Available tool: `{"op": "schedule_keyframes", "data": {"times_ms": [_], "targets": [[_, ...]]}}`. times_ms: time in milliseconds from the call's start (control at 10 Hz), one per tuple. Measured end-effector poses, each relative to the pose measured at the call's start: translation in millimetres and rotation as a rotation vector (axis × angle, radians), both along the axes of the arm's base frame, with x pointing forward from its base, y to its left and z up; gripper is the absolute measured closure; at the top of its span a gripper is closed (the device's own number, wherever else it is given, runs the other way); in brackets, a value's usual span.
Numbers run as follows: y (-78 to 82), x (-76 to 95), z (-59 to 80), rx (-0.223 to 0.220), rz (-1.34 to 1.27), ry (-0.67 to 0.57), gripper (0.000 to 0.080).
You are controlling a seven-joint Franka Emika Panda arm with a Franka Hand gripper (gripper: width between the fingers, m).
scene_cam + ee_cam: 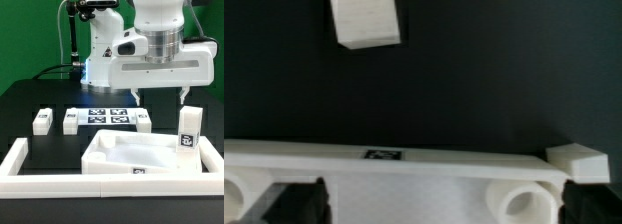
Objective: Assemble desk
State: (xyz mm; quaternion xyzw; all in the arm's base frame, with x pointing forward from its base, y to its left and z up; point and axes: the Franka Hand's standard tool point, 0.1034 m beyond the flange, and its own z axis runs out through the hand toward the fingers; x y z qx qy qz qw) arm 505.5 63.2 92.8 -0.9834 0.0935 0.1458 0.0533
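Desk top (331,157) crowds the wrist view; exterior view shows the tool (159,98) wide, apparently empty.

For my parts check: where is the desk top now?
In the exterior view, the desk top lies right of centre, nearer the camera than the marker board, beside the upright leg.

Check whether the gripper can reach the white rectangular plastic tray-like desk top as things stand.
Probably yes: the open gripper hangs above the white rectangular plastic tray-like desk top, and nothing appears to stand between them.
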Motion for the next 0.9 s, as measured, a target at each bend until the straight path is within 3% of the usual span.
{"op": "schedule_keyframes", "data": {"times_ms": [200, 300, 500, 900], "targets": [[-3.8, -1.5, -5.0, 0.015, 0.005, 0.096, 0.0151], [-12.7, -9.7, -17.1, 0.057, 0.113, 0.112, 0.0151], [-28.8, -31.0, -29.3, 0.076, 0.153, 0.228, 0.0151], [-26.3, -35.3, -32.8, 0.119, 0.156, 0.436, 0.0151]]}}
